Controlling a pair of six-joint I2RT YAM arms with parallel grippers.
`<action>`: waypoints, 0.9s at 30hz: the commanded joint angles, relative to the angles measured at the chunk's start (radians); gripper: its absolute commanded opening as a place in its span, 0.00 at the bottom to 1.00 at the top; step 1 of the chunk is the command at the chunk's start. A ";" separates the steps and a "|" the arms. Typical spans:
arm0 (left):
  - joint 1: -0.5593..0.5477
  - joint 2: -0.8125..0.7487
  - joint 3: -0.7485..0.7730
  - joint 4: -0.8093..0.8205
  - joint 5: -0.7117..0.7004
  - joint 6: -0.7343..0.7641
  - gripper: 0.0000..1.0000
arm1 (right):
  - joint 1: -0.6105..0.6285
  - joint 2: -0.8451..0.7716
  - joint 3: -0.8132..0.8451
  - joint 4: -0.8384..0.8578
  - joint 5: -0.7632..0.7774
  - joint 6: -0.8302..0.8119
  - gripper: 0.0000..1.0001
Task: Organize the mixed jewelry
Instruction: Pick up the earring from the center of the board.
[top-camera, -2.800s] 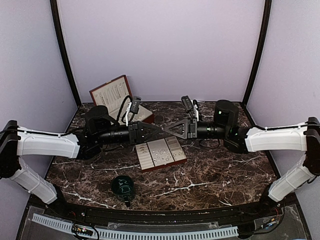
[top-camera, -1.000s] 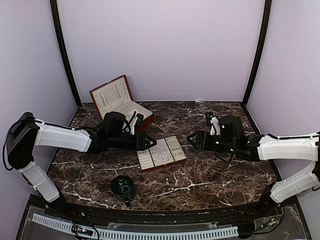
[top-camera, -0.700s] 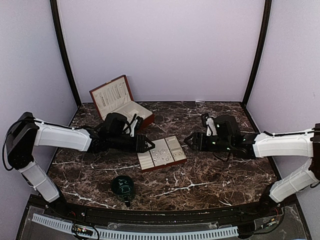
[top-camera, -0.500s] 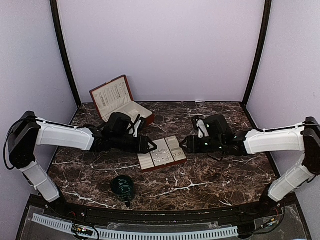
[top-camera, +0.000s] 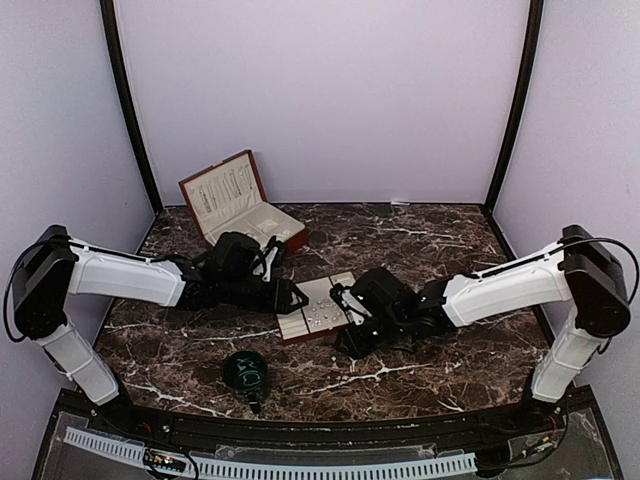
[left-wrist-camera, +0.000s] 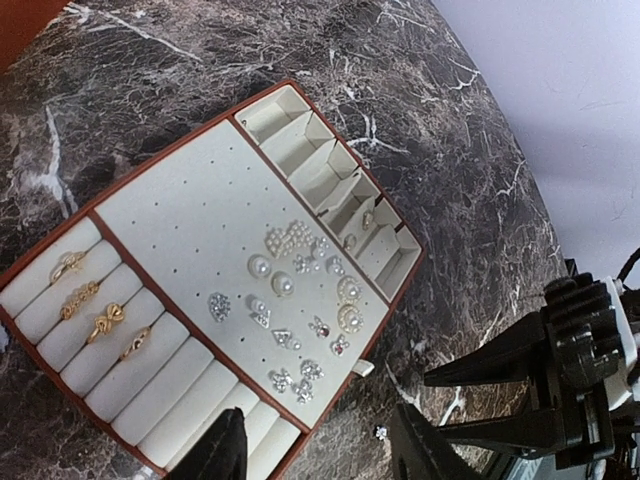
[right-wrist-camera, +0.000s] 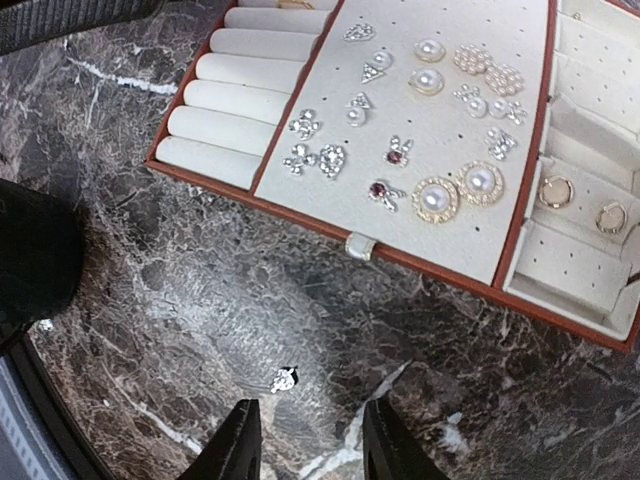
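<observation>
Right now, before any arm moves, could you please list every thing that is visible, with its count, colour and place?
table: one, dark marble, under everything
tray: one, brown rim with cream padding, middle of the table
earrings: many, silvery and pearl white, on the tray's middle panel
rings: four seen, gold, in the tray's roll slots
hoops: two, gold, in the tray's side compartments
loose stud: one, silvery, on the table near the tray's clasp
box: one, brown, open, far left
cup: one, dark green, near edge
left gripper: one, black, open, at the tray's left end
right gripper: one, black, open, by the loose stud
</observation>
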 joint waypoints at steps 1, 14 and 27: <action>-0.004 -0.065 -0.032 0.004 -0.023 -0.012 0.51 | 0.022 0.051 0.083 -0.045 0.062 -0.027 0.33; -0.005 -0.081 -0.051 0.005 -0.030 -0.009 0.51 | 0.074 0.156 0.172 -0.107 0.079 -0.036 0.30; -0.005 -0.094 -0.057 0.008 -0.031 -0.010 0.51 | 0.087 0.209 0.208 -0.142 0.117 -0.029 0.12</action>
